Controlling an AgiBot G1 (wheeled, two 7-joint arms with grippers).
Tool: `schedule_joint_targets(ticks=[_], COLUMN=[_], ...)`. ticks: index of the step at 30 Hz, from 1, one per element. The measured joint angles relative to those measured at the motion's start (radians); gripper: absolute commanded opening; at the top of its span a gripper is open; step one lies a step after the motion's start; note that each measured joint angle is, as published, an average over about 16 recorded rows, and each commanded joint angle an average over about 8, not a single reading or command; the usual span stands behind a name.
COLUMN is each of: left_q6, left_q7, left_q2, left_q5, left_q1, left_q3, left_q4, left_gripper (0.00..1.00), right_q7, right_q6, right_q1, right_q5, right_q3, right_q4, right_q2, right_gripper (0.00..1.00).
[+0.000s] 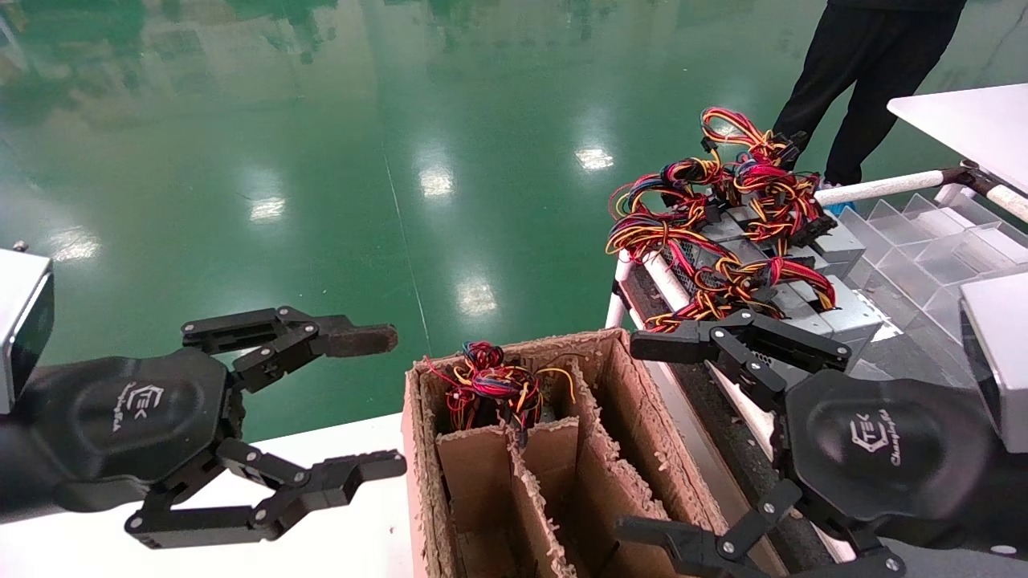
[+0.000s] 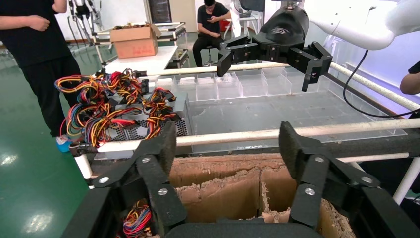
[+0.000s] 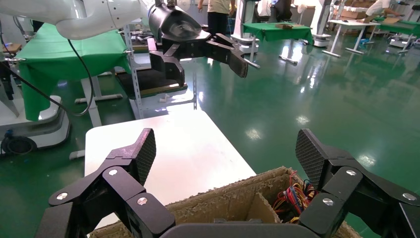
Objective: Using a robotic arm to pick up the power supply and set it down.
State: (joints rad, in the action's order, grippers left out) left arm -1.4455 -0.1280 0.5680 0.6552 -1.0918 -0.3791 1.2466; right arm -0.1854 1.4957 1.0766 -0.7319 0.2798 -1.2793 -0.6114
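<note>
- Left gripper (image 1: 397,401): I am holding it parked at about 8 o'clock in the head view, over the white table (image 1: 353,449), beside the cardboard box. Its jaws are standing wide apart and it is gripping nothing, touching nothing. One fingertip is wearing a brownish pad.
- Cardboard box (image 1: 626,417): sitting at 6 o'clock, divided by cardboard partitions. One far compartment is already holding a unit with a knot of coloured wires (image 1: 490,385); the nearer compartments are showing empty as far as I can see.
- Right gripper (image 1: 634,437): I am judging this to be the robotic arm doing the work, hovering at about 4 o'clock between the box and the rack. Its jaws are spread wide and it is carrying nothing, touching nothing.
- Power supply (image 1: 803,317): several grey metal units with red, yellow and orange wire bundles are lying piled on the rack (image 1: 883,189) at about 2 o'clock, just beyond the right gripper's upper finger.
- Step in hand: I am reading this as the approach, pick not yet made.
- Next move: I am expecting to reach toward 2 o'clock, straddle one metal case rather than its wires, then close.
</note>
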Motion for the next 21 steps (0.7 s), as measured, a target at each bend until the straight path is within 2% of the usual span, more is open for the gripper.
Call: schedule_joint_targets(ticks=[21], left_q6=[0.000], left_q7=[0.000], left_q2=[0.000], left_q5=[0.000], left_q1=[0.000], left_q3=[0.000], left_q4=[0.000], left_gripper=[0.00], right_q7=[0.000], right_q6=[0.000], right_q1=[0.000], right_q5=[0.000], right_q3=[0.000], right_q4=[0.000], right_q2=[0.000], right_gripper=[1.00])
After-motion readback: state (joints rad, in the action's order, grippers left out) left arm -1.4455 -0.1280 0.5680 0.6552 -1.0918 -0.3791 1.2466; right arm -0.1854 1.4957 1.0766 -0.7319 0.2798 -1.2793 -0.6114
